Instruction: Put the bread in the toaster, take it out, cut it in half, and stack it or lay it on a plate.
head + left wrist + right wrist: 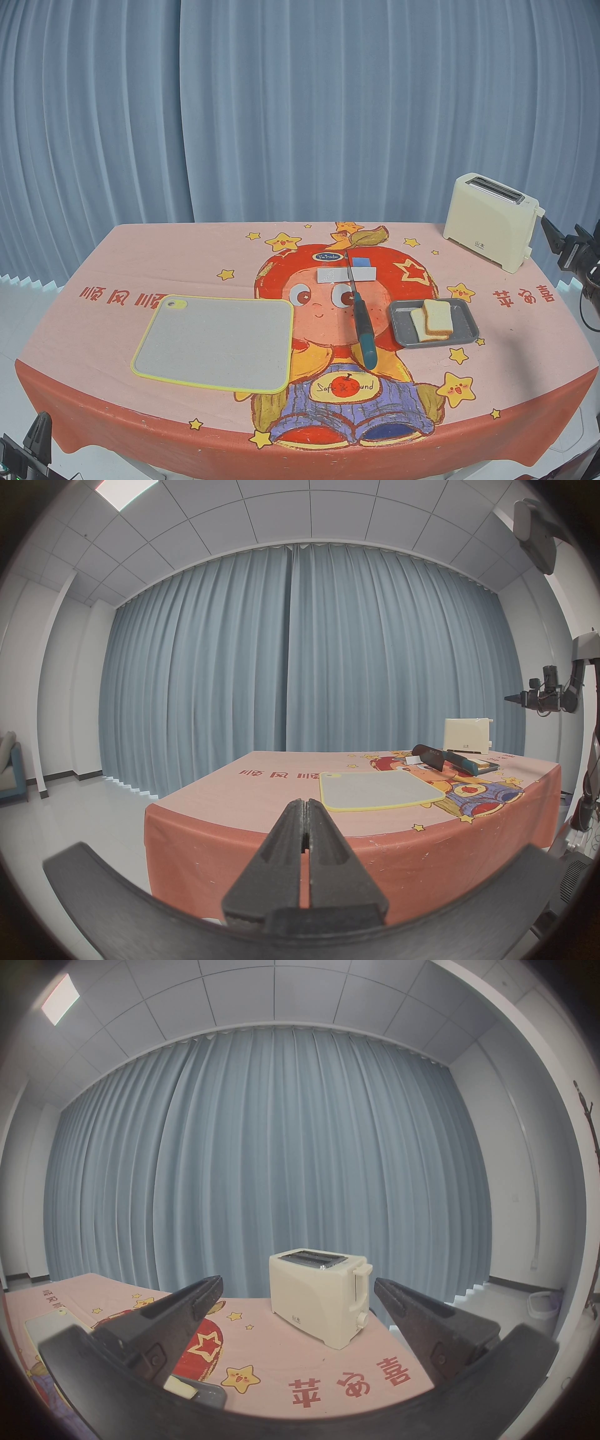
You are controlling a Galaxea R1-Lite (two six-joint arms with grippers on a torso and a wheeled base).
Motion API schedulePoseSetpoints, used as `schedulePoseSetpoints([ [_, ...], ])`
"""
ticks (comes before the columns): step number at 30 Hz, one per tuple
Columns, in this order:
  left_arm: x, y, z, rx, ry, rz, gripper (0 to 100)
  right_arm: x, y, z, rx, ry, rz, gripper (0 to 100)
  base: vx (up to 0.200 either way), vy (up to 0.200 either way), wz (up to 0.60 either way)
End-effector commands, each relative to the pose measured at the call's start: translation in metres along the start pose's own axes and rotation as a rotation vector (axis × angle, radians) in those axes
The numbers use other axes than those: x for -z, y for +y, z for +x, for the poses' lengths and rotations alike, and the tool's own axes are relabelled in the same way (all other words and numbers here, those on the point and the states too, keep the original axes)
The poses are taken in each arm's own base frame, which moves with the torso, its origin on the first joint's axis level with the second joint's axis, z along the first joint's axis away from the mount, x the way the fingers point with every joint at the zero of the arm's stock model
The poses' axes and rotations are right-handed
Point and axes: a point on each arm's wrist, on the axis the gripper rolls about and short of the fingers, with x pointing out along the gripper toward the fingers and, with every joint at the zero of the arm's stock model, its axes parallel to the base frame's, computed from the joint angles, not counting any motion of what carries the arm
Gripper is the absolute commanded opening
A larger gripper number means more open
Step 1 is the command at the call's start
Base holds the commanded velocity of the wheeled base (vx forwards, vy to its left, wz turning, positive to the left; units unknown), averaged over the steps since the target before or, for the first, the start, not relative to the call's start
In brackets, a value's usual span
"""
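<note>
Cream toaster [319,1294] faces the right gripper [297,1285], jaws apart; bread [434,319] lies in a tray [465,325]; left gripper [306,805] pressed together.

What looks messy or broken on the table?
Nothing is spilled or broken. The two bread slices just overlap in their gray tray, and the knife lies with its blade across a small white rest. The toaster stands upright.

You see a salmon-pink tablecloth [156,262] with yellow stars and a red-haired cartoon figure — cream toaster [490,220], grey cutting board [215,342] rimmed yellow, teal-handled knife [362,322], dark grey tray [467,325], pale tan-crusted bread [437,317].
</note>
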Motion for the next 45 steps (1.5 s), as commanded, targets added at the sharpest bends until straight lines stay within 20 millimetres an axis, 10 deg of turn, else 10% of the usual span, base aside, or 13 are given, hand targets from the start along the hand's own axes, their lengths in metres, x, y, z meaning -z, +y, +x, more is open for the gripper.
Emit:
schedulePoseSetpoints([
  [1,0.005,0.000,0.001,-0.001,0.018,0.000,0,-0.009,0.000,-0.017,0.002,-0.046,-0.025,100,0.000,0.000,0.00],
  [33,0.005,0.000,0.001,-0.001,0.018,0.000,0,-0.032,0.000,-0.141,-0.146,-0.089,-0.050,100,0.000,0.000,0.00],
  [45,0.005,0.000,0.001,-0.001,0.018,0.000,0,-0.032,0.004,-0.156,-0.201,-0.059,-0.048,100,0.000,0.000,0.00],
])
